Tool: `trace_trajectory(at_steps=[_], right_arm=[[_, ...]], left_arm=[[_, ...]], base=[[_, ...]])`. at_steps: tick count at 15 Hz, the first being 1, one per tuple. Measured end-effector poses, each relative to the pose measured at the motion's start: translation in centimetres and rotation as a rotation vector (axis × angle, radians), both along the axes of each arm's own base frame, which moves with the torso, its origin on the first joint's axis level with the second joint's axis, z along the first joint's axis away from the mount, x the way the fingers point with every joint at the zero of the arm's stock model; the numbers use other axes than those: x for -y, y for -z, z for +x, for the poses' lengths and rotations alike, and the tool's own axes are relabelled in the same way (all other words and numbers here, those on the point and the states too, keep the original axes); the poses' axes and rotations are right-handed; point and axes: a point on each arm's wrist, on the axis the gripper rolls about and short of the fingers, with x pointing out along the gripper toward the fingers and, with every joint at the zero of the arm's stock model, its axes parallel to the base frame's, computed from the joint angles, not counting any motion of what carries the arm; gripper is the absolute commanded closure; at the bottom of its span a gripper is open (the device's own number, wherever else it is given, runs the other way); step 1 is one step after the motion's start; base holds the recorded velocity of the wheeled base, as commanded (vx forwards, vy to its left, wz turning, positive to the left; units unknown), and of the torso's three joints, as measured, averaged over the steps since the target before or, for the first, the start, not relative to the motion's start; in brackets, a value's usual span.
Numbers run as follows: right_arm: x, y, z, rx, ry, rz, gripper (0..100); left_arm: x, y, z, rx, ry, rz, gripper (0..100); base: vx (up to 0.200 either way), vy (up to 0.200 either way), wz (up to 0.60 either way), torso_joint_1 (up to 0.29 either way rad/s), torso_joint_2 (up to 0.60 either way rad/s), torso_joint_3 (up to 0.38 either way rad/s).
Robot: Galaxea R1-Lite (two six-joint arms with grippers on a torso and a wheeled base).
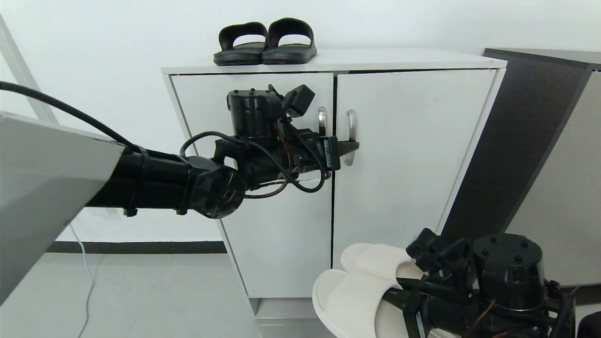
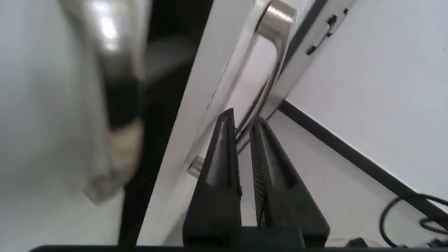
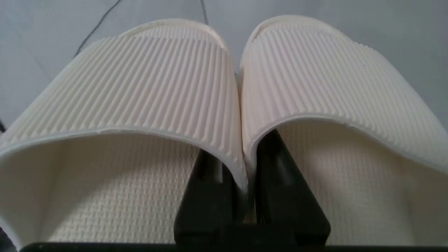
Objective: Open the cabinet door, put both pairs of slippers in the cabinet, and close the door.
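A white two-door cabinet (image 1: 413, 188) stands ahead with the right door slightly ajar. My left gripper (image 1: 351, 146) (image 2: 243, 133) is at the right door's metal handle (image 1: 351, 123) (image 2: 274, 28), its fingers pinched on the handle's lower part. The left door's handle (image 1: 322, 119) is just beside it. A pair of black slippers (image 1: 265, 44) rests on the cabinet top. Low at the right, my right gripper (image 1: 396, 296) (image 3: 245, 192) is shut on the touching inner walls of a pair of white ribbed slippers (image 1: 352, 300) (image 3: 168, 91), held side by side above the floor.
A dark grey panel and a second cabinet (image 1: 516, 141) stand right beside the white cabinet. A thin cable (image 1: 87, 281) trails on the grey floor at the left. White wall behind.
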Motion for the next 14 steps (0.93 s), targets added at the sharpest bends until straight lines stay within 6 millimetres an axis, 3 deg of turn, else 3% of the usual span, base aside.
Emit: trace_trajectory(at_steps=[8, 10, 14], right_arm=[[1.5, 1.0, -2.0, 0.026, -0.161, -0.053, 100], [1.5, 1.0, -2.1, 0.027, -0.162, -0.054, 100], [1.4, 1.1, -2.4, 0.023, -0.176, -0.057, 100]], left_arm=[[-1.4, -1.1, -6.8, 0.008, 0.017, -0.002, 100], [-2.0, -1.6, -7.0, 0.016, -0.028, -0.012, 100], [-2.4, -1.6, -5.2, 0.019, -0.070, -0.018, 100]], base=[[0.000, 0.000, 0.00, 0.000, 0.00, 0.000], [0.000, 0.000, 0.00, 0.000, 0.00, 0.000], [0.000, 0.000, 0.00, 0.000, 0.00, 0.000]])
